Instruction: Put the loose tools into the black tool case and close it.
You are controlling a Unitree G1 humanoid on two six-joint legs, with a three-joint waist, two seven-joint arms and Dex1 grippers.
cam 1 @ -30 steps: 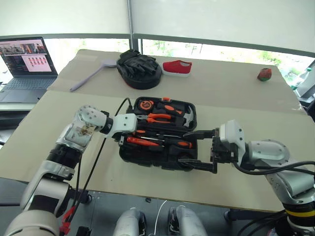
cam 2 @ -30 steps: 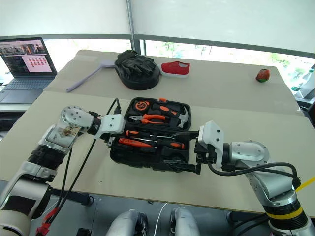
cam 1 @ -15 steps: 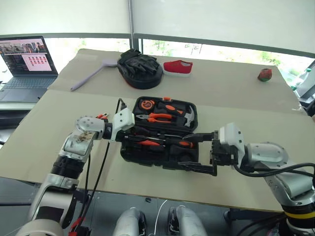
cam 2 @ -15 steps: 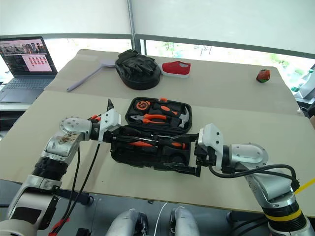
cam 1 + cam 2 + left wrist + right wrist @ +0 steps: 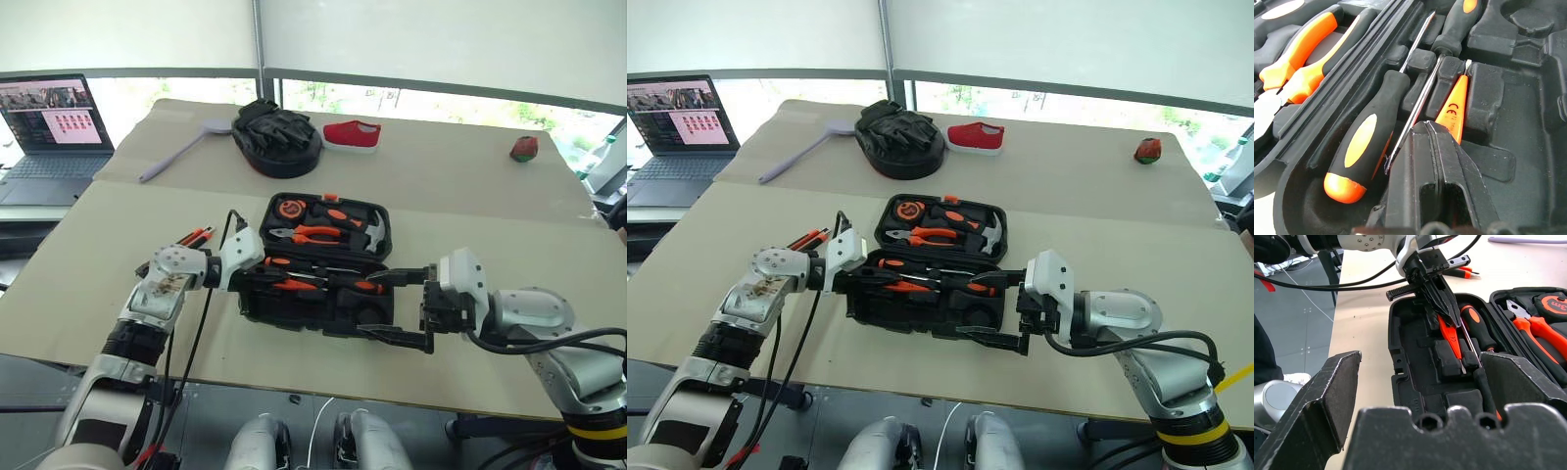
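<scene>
A big tan table stands in front of wide windows. White blinds hang down over most of the glass, and bright daylight with green leaves shows below them. The floor under the table is dark grey.

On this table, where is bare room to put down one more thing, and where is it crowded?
Free: the wide stretch between the case and the small red-green object, and the strip between the laptop and the case. Crowded: the back edge around the mitt, red shoe and lilac spoon.
</scene>
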